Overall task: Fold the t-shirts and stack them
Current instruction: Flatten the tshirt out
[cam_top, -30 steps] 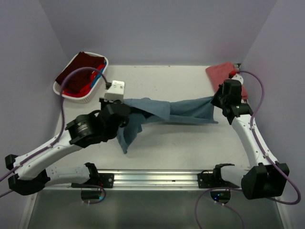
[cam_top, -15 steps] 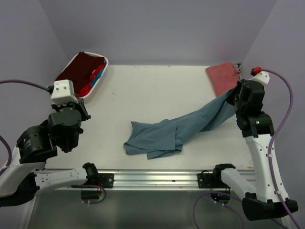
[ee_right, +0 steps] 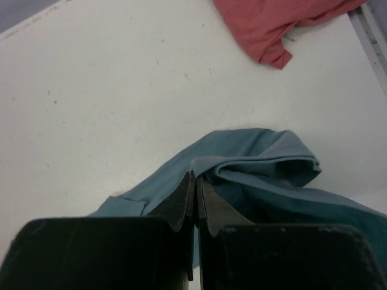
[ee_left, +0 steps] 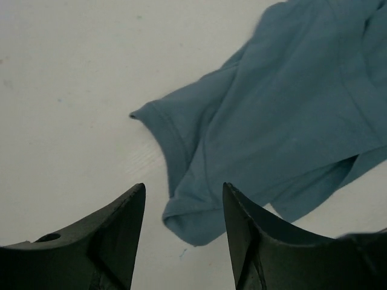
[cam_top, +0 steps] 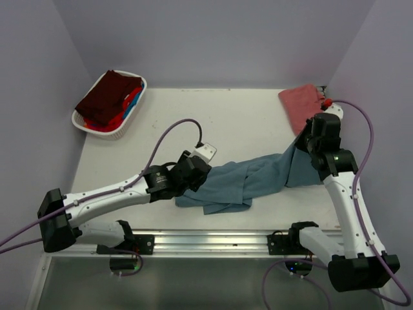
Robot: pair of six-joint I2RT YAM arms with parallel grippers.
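Note:
The large slate teal-blue t-shirt (cam_top: pixel 251 182) lies crumpled across the table's front middle, stretched toward the right. My right gripper (cam_top: pixel 303 147) is shut on its right end (ee_right: pixel 254 158) and holds that end up off the table. My left gripper (cam_top: pixel 193 174) is open and empty just above the shirt's left end; its sleeve hem (ee_left: pixel 181 142) shows between the fingers (ee_left: pixel 127 223). A salmon-red t-shirt (cam_top: pixel 298 102) lies at the back right, also in the right wrist view (ee_right: pixel 284 21). Dark maroon (cam_top: pixel 106 93), bright blue and red shirts sit in the basket.
The white oval plastic basket (cam_top: pixel 132 111) stands at the back left corner. A metal rail (cam_top: pixel 213 242) runs along the table's near edge. Purple walls close in the left, back and right sides.
My left arm, high at the far left half a second ago, has swung down to the shirt's left end. My right gripper has risen slightly, still holding the shirt.

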